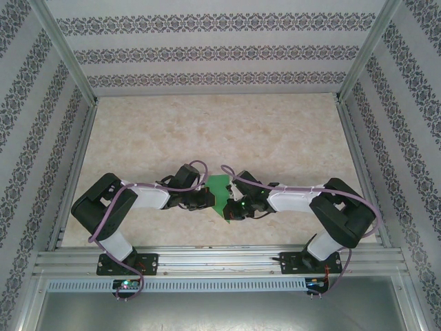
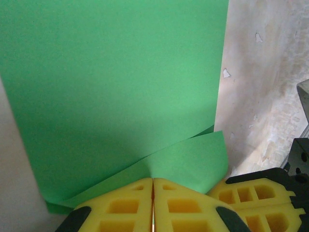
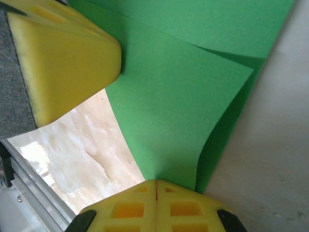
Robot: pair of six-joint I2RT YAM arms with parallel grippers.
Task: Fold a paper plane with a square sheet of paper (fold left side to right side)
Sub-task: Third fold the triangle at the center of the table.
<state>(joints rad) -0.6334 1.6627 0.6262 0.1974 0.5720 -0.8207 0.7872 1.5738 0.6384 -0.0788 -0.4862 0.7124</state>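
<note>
- top cam: fixed high behind the arm bases [image 1: 127, 262], looks down and forward, whole bench [image 1: 207, 131] in frame, far off
- left wrist cam: sits right behind left tool [image 2: 153, 188], nose-close to the square sheet of paper [image 2: 111, 87]
- right wrist cam: same, behind right tool [image 3: 156, 191]
- all three overlap on that sheet

- We see pale walls [image 1: 207, 55] on three sides, papered in bands of dark floral pattern.
- We see a beige, marbled tabletop [image 1: 207, 131], evenly lit.
- We see aluminium rails [image 1: 220, 261] along its near edge.
</note>
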